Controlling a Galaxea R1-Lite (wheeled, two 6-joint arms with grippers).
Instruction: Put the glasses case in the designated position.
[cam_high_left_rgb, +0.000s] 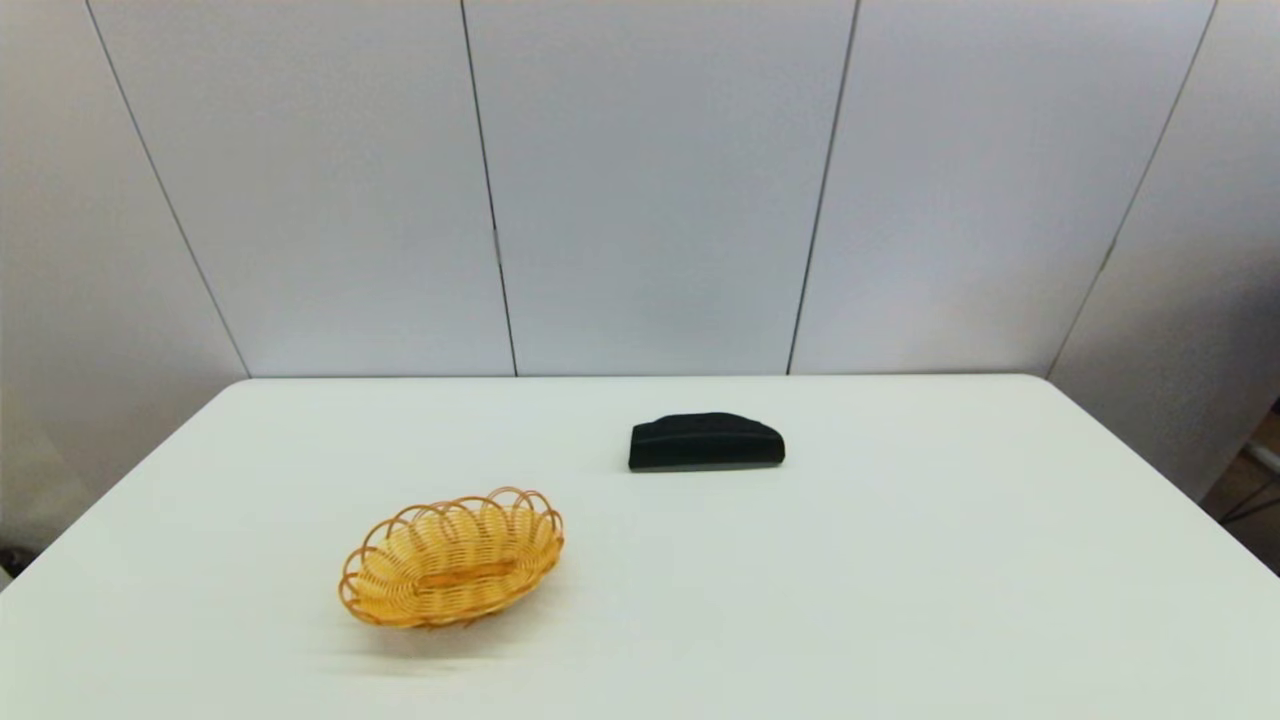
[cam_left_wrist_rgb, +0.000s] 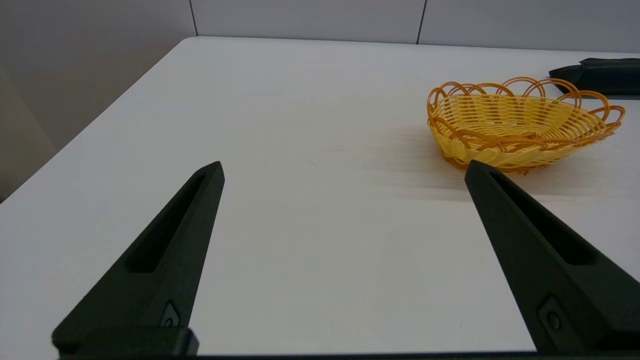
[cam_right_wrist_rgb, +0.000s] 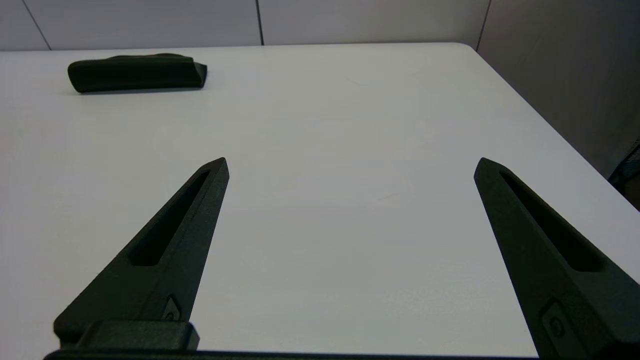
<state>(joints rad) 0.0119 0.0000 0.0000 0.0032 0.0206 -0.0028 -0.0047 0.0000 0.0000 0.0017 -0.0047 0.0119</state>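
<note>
Starting from rest, you have nothing gripped: the left gripper and the right gripper both hang over the white table near its front edge, jaws spread wide and empty. The matte black, hump-topped glasses case lies toward the far edge, well apart from the orange-yellow woven wicker basket, probably its destination. Your next move is likely a right-arm reach across the case's narrow width.

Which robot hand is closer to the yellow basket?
Left. The left gripper hangs open beside the basket; the right gripper is open over bare table, basket out of its view.
</note>
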